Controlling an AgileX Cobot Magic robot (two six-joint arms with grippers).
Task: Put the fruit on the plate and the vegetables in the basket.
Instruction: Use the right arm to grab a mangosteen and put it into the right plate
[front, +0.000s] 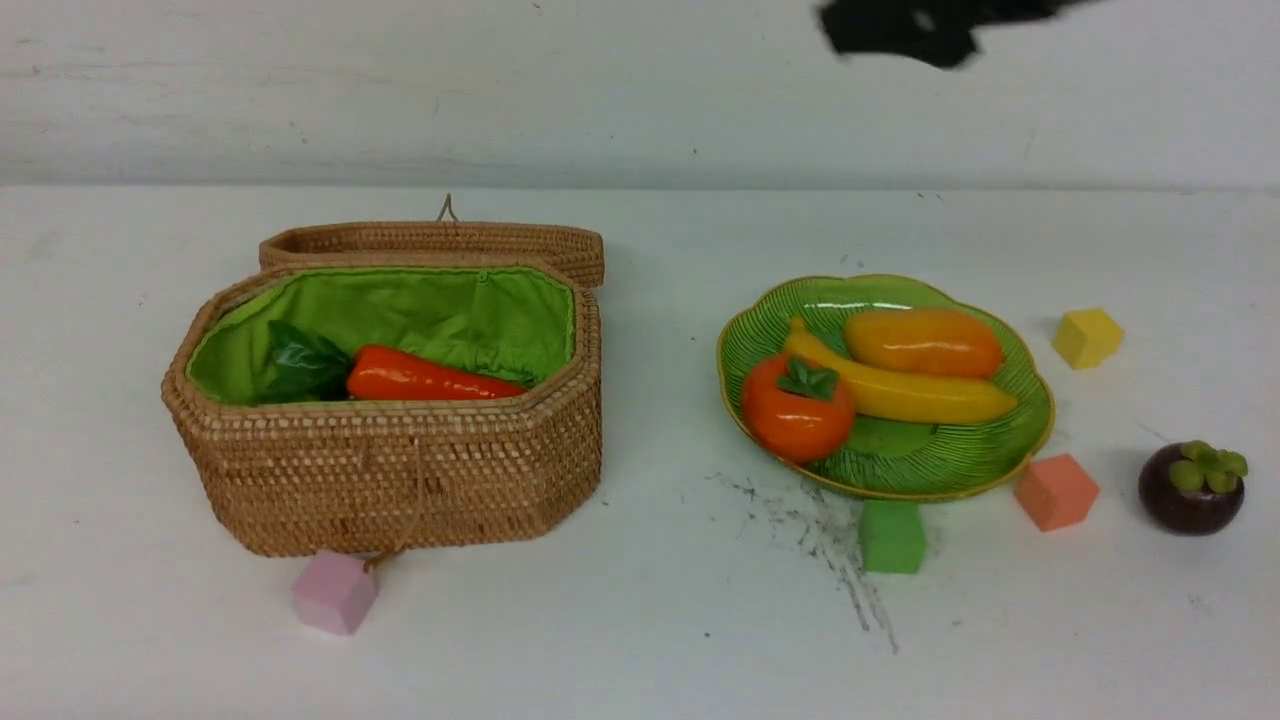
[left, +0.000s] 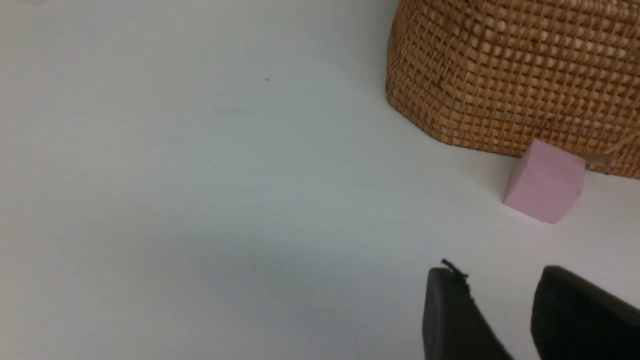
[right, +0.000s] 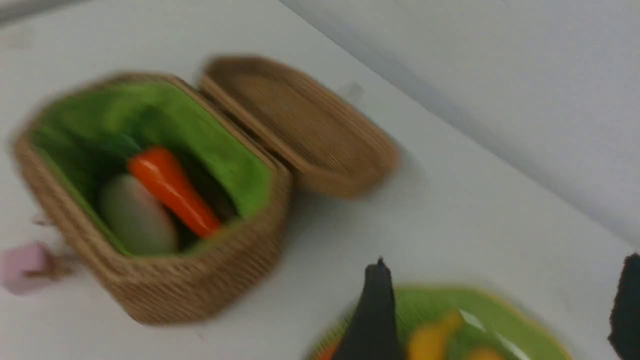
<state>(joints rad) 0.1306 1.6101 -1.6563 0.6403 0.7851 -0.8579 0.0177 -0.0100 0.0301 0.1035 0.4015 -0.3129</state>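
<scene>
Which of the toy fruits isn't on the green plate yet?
The dark purple mangosteen. It sits alone on the table right of the plate, beyond the orange cube, while the mango, banana and persimmon lie on the plate.

A lab-type robot test bench: a bare white table against a plain white wall, carrying toy produce and foam cubes.

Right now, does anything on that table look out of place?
Yes: the mangosteen sits alone on the table, right of the plate, while the other fruit is already on it. Dark scuff marks also streak the table near the plate.
</scene>
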